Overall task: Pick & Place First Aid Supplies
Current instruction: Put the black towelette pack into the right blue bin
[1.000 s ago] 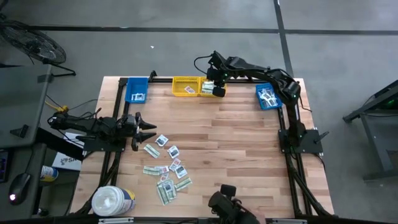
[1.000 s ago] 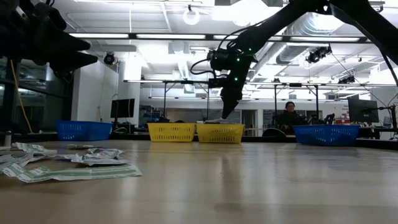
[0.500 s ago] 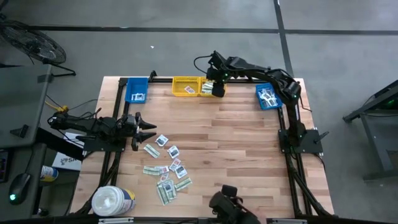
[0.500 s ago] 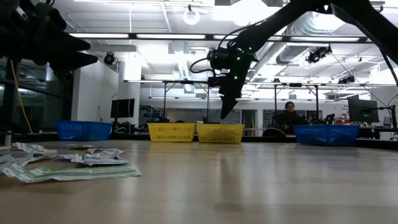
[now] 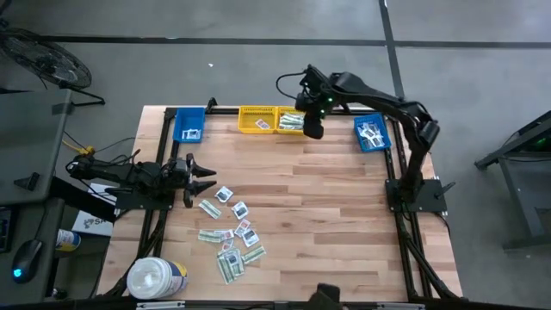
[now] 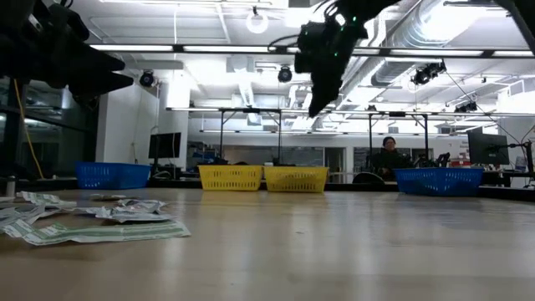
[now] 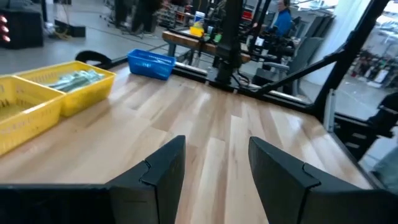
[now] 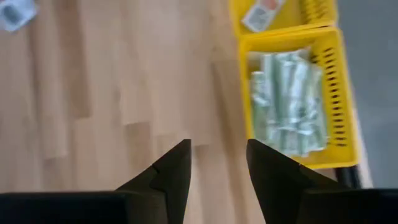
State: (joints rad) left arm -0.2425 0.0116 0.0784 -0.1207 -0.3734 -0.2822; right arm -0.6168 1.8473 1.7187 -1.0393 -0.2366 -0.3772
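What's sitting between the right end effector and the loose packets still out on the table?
Nothing: in the high view, only bare wood lies between the right end effector, open and empty beside the yellow bins, and the loose packets.

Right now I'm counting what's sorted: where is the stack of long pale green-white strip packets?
The pale green-white strip packets lie in the right-hand yellow plastic bin at the table's far edge, seen from above, just beside the right gripper.

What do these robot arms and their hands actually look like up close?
Both arms are dark, nearly black, built of jointed segments, with thin black cables looping alongside. The right arm shows small green lights near its wrist. Each ends in a hand with two flat, wedge-shaped black fingers: the left hand and the right hand look alike.
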